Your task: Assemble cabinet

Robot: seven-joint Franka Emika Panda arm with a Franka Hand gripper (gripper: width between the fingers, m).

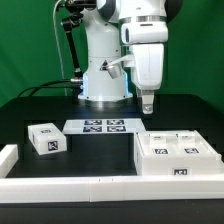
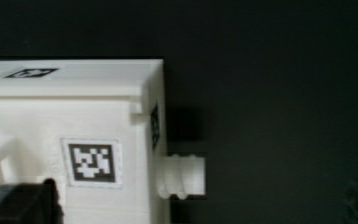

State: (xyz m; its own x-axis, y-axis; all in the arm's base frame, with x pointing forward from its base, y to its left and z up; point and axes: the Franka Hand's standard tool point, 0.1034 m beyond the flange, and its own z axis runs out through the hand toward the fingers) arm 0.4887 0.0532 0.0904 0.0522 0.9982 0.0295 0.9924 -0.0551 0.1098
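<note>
Worktop [image 1: 40,105]: matte black, green wall [image 1: 30,40] behind.
Cabinet [image 1: 178,156]: white tagged box, lower right; small block [image 1: 47,140] at left.
Marker board [image 1: 106,126]: centre, flat.
Claw [image 1: 147,104]: above the cabinet's rear edge, fingers apart, empty.

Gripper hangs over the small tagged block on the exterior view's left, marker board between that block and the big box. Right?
No. The gripper hangs over the large white box on the exterior view's right, not over the small block; the exterior view shows this. The marker board does lie between the small block and the large white box.
</note>
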